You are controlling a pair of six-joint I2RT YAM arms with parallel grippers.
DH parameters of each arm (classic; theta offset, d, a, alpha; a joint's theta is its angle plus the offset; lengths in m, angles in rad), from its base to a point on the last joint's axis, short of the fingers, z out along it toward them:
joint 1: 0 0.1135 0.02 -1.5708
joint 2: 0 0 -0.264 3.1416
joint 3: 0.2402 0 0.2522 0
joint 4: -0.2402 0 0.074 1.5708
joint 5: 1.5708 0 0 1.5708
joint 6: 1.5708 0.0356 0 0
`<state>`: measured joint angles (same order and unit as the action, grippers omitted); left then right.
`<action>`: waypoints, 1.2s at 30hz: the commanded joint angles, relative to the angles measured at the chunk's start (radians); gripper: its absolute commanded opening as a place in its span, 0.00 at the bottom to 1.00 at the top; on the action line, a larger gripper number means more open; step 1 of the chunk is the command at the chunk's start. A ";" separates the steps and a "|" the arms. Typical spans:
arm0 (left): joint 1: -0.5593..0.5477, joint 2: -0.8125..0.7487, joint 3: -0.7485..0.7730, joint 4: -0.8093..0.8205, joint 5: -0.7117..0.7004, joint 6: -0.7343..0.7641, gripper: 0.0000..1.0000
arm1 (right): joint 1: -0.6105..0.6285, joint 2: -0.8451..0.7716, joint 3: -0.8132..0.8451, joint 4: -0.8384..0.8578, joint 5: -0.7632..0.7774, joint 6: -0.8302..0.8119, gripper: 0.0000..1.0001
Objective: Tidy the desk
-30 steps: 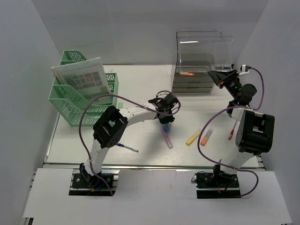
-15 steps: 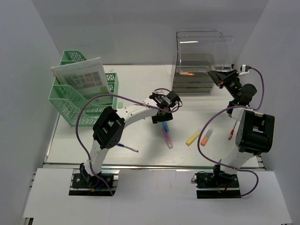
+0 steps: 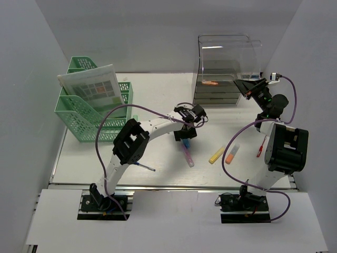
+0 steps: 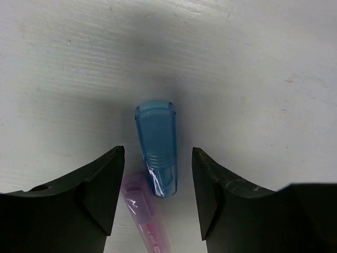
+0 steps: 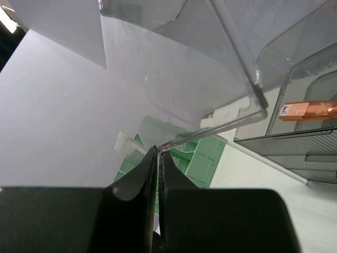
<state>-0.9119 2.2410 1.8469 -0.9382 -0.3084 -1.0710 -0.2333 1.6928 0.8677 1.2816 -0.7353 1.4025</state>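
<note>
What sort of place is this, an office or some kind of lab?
Probably a lab test booth staged as an office desk: a white tabletop boxed in by pale grey walls, green plastic mesh file holders, a clear plastic drawer unit, and two robot arms bolted at its near edge.

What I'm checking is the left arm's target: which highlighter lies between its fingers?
The blue highlighter, centred in the open left gripper. The pink highlighter sits off-centre; the yellow highlighter and orange highlighter lie elsewhere.
</note>
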 commanded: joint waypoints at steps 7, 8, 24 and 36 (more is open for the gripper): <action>-0.004 0.009 0.020 0.015 0.003 -0.006 0.60 | -0.001 -0.036 -0.003 0.145 0.011 -0.022 0.05; -0.004 0.011 0.023 0.015 0.009 -0.009 0.60 | -0.003 -0.038 -0.004 0.145 0.011 -0.022 0.04; -0.004 -0.026 -0.044 0.084 0.000 0.023 0.25 | -0.004 -0.044 -0.004 0.145 0.010 -0.019 0.05; -0.004 -0.353 -0.422 0.873 0.000 0.144 0.19 | -0.001 -0.038 0.001 0.148 0.016 -0.014 0.04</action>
<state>-0.9119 2.0033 1.4914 -0.4118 -0.2897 -0.9623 -0.2333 1.6924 0.8673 1.2819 -0.7349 1.4036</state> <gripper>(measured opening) 0.384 0.049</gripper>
